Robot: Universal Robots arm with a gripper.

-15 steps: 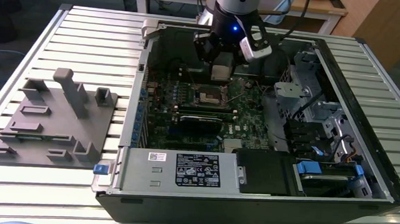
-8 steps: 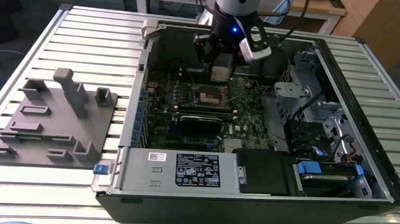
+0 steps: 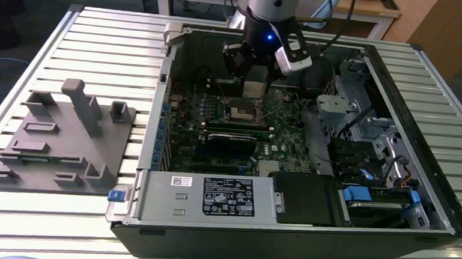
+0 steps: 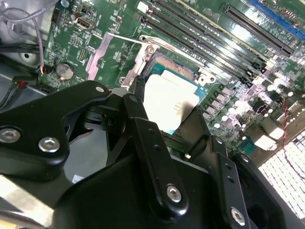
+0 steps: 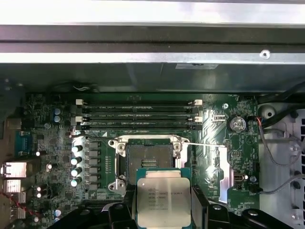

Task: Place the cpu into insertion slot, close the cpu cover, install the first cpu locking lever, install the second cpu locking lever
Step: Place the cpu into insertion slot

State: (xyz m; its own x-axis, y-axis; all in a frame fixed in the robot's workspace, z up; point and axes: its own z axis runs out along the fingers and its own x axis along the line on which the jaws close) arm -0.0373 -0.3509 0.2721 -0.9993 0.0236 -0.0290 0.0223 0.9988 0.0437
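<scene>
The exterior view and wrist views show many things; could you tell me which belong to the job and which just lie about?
Job: cpu, held in the pincer; insertion slot.
Lying about: memory slots; grey parts holder; power supply.

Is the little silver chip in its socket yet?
Out. The gripper holds the flat silver-grey square chip; the dark-centred square socket lies empty.

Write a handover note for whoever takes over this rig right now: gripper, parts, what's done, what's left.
Gripper: shut on the cpu, held close by the insertion slot, not seated.
Slot: open, its dark centre bare; a locking lever is swung out beside it.
Done: cpu gripped and at the slot.
Left: seating the cpu, closing the cover, locking down both levers.
</scene>
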